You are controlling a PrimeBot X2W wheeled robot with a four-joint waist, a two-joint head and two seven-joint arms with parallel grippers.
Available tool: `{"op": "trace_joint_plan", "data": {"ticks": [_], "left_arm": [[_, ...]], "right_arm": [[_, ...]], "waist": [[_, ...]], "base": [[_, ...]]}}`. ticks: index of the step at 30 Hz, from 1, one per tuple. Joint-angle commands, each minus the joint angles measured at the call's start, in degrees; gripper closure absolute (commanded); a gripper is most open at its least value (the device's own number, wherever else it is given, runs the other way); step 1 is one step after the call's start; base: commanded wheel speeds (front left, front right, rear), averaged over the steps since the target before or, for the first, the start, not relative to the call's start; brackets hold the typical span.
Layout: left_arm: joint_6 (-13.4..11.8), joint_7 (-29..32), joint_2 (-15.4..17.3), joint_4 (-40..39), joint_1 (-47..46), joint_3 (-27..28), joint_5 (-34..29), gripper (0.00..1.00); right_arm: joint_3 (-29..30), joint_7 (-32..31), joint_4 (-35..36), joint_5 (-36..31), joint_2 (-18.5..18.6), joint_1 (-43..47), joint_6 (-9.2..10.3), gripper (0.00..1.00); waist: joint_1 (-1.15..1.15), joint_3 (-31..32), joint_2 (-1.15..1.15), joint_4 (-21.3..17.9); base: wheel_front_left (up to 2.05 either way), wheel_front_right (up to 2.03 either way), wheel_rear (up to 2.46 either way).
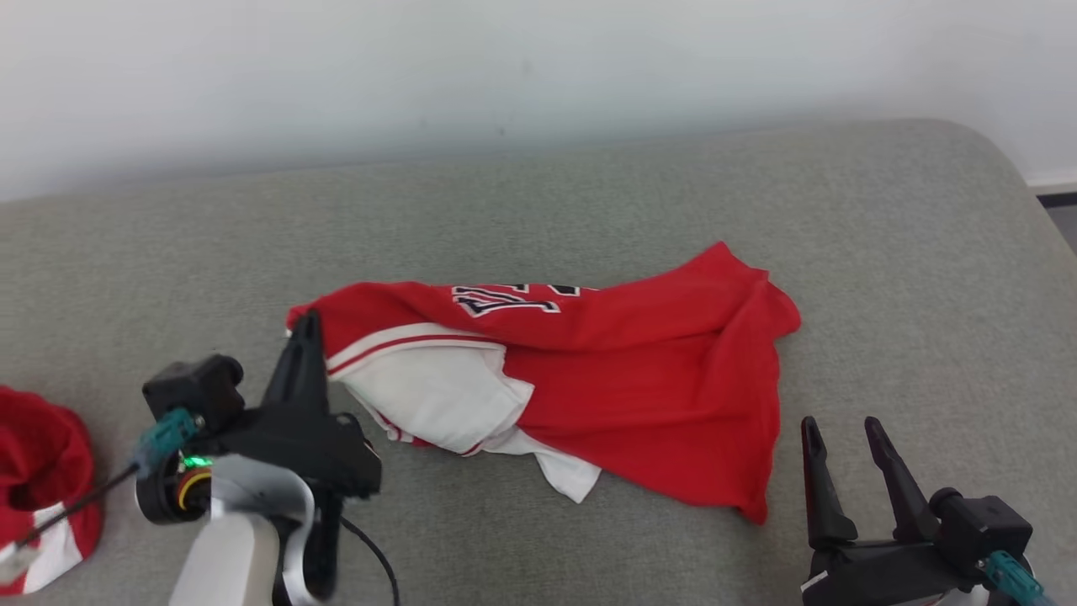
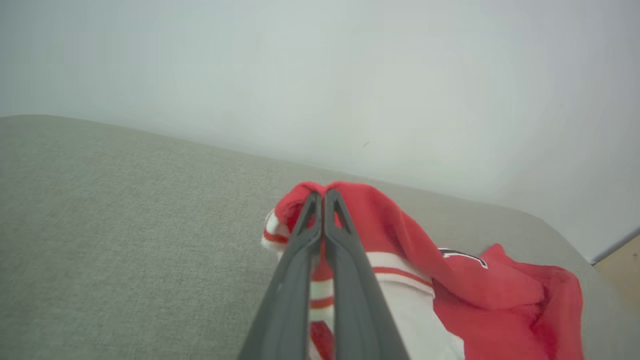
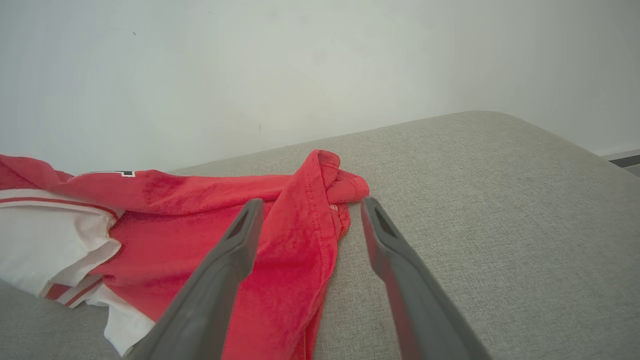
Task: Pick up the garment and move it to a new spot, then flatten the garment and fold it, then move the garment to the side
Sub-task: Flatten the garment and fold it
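Note:
A red and white garment with dark lettering lies crumpled in the middle of the grey cushion. My left gripper is shut on the garment's left end; in the left wrist view its fingers pinch a red fold of the garment. My right gripper stands open near the front right, just off the garment's right lower corner. In the right wrist view its open fingers straddle the red hem of the garment, above it.
Another red and white cloth lies at the left edge of the cushion. A pale wall rises behind. The cushion's rounded right edge drops to a floor strip at the far right.

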State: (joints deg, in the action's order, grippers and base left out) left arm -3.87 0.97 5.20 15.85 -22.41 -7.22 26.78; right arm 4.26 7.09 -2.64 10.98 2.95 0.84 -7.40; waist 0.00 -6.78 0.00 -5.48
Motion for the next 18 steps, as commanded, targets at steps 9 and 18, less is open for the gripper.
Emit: {"op": "trace_joint_plan", "data": {"ticks": [9, 18], "left_arm": [[-6.17, 14.67, 0.38, -35.90, 15.77, -5.09, -0.96, 1.00], [-7.29, 18.05, 1.26, -28.56, 11.91, -5.13, -0.68, 1.00]], "right_arm": [[1.18, 0.42, -0.49, 0.09, -0.15, 0.64, -0.18, 0.00], [-0.04, 0.89, -0.38, 0.38, -0.15, -1.30, -0.18, 0.00]], "waist": [[0.00, 1.81, 0.00, 3.30], [0.00, -0.68, 0.00, 1.61]], "base": [[0.00, 0.00, 0.00], [0.00, 0.00, 0.00]]}}
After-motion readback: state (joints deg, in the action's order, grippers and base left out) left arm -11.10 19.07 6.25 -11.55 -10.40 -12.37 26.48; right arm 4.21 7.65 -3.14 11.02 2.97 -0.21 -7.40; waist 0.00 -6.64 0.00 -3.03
